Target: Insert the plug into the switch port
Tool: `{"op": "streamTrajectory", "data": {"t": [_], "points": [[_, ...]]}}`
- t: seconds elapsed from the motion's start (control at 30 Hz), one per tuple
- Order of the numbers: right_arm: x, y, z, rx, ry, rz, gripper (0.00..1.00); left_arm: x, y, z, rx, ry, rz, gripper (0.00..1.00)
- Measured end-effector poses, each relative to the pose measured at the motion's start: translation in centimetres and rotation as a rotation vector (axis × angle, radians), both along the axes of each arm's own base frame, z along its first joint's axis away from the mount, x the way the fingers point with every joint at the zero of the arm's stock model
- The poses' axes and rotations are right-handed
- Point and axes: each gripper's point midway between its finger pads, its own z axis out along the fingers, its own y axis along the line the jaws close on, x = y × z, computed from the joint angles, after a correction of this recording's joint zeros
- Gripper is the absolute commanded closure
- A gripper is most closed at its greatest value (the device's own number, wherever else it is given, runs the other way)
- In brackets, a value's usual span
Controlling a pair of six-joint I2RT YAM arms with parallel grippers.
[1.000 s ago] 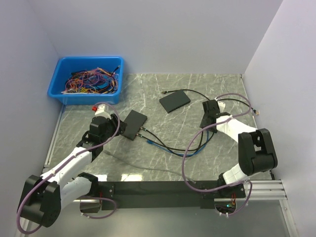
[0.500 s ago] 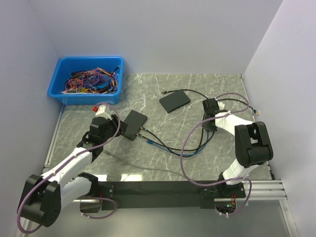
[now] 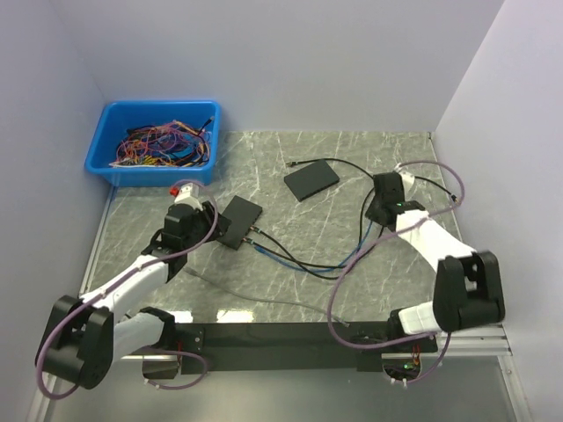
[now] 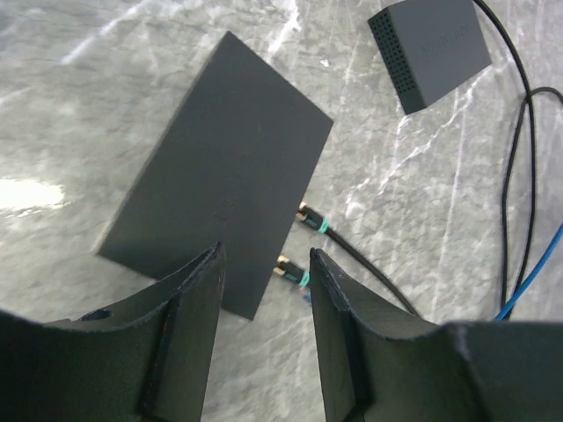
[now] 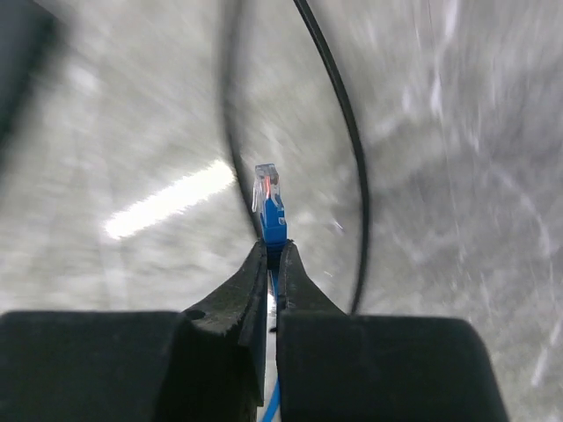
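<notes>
My right claw (image 5: 271, 255) is clenched on the blue boot just behind the plug (image 5: 268, 207). The clear tip stands out past my fingertips, in the middle of the right wrist frame. Everything behind it is smeared, apart from a black cable (image 5: 339, 114) arcing down the right side.

In the overhead frame that claw sits right of centre, well apart from the switch (image 3: 239, 221), which lies left of centre on the table (image 3: 352, 149). My left claw (image 4: 266, 255) is released. Its two fingers gape over the switch's lower edge at the bottom of the left wrist frame, gripping nothing.

The job now, as I judge it, is to carry the plug across to the port face. That is the edge pointing lower right in the left wrist frame, where two teal-collared connectors (image 4: 312, 220) already sit. I can't tell from here which socket is free, so I'd want a clear look first.

My pinch is narrow and sits behind the plug body, so a skewed push could swivel it. I should come in along the line of the seated connectors, latch turned as theirs are, and press straight.

The switch looks light, so the left claw ought to brace it against sliding. The trailing blue cable (image 3: 290, 259) should also stay slack and clear of the second box (image 4: 431, 44).
</notes>
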Motion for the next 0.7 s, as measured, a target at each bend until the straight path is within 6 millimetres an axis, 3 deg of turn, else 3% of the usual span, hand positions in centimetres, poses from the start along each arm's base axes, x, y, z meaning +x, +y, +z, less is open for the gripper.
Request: {"op": "streamTrajectory", "data": {"t": [0.13,0.27,0.4,0.53,0.7], "points": [[2.1,0.5,4.0,0.036,-0.145,0.002,1.0,1.0,-0.9,-0.1,-0.026,0.018,-0.016,0.51],[5.9,1.8,5.5,0.067,-0.178,0.029,1.0,3.1,-2.2,0.6,-0.054,0.025,-0.032,0.52],[10.4,3.3,4.9,0.093,-0.159,0.058,1.0,6.0,-3.9,1.9,-0.082,0.011,-0.055,0.52],[16.2,4.8,3.8,0.109,-0.137,0.095,1.0,9.1,-6.1,2.7,-0.115,0.006,-0.088,0.53],[21.0,6.0,1.7,0.107,-0.096,0.126,1.0,11.9,-9.0,1.7,-0.127,0.03,-0.138,0.54]]}}
